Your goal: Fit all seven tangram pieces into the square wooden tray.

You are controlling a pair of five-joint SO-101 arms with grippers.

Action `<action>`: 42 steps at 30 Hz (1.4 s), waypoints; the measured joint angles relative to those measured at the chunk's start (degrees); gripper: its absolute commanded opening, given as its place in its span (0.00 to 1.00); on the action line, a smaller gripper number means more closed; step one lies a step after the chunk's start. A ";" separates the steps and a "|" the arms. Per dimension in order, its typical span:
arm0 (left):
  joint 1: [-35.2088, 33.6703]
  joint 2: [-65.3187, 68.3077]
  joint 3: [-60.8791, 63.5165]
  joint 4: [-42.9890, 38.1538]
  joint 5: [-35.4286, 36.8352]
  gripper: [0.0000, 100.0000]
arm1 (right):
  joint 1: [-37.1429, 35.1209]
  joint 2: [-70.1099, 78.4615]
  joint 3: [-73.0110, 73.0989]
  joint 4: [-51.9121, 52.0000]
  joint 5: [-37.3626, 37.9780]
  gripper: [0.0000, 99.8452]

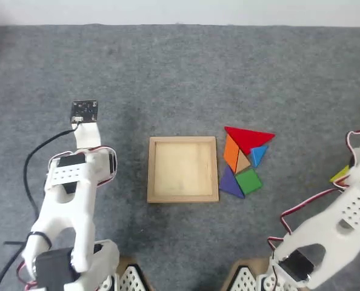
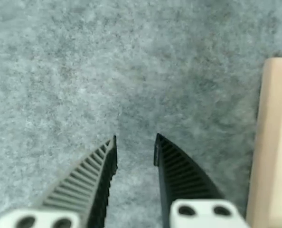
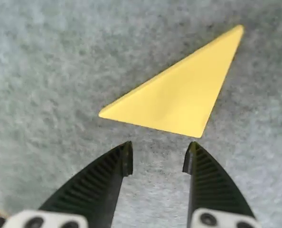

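On the grey table (image 1: 168,79) we see the square wooden tray (image 1: 183,140) lying about midway between the left and right edges and somewhat nearer the front edge, where the arms are mounted. Six coloured pieces lie in a tight cluster on the table just beside the tray's right side, none of them inside it. A red triangle (image 1: 246,138) is at the far end of the cluster, with an orange piece (image 1: 231,151) next to the tray's rim and a small blue triangle (image 1: 258,154) on the outer side. A tan triangle (image 1: 243,162) sits in the middle, and a purple triangle (image 1: 230,182) and a green square (image 1: 249,180) are at the near end. The seventh piece, a yellow triangle (image 3: 179,102), lies flat by itself close to the table's right edge, well apart from the cluster. In the high view the right arm (image 1: 337,230) partly covers it. The right tool (image 3: 160,143) hangs over the table just short of one of the yellow triangle's short sides, with its jaws spread fairly wide and nothing between them. The left tool (image 2: 136,137) is over bare table to the left of the tray, whose rim shows off to one side. Its jaws stand a narrower gap apart and hold nothing. The left arm (image 1: 71,200) stands near the table's front left corner.
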 measured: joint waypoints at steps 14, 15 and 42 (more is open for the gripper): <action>0.09 0.00 0.62 0.00 0.09 0.12 | -0.18 4.66 -0.18 -10.46 -58.29 0.20; 0.09 0.00 0.62 0.00 0.00 0.12 | -0.18 5.45 -0.18 -11.60 -59.08 0.20; 0.09 0.00 0.62 0.00 -2.64 0.12 | -19.69 3.16 -0.09 -2.73 -13.01 0.21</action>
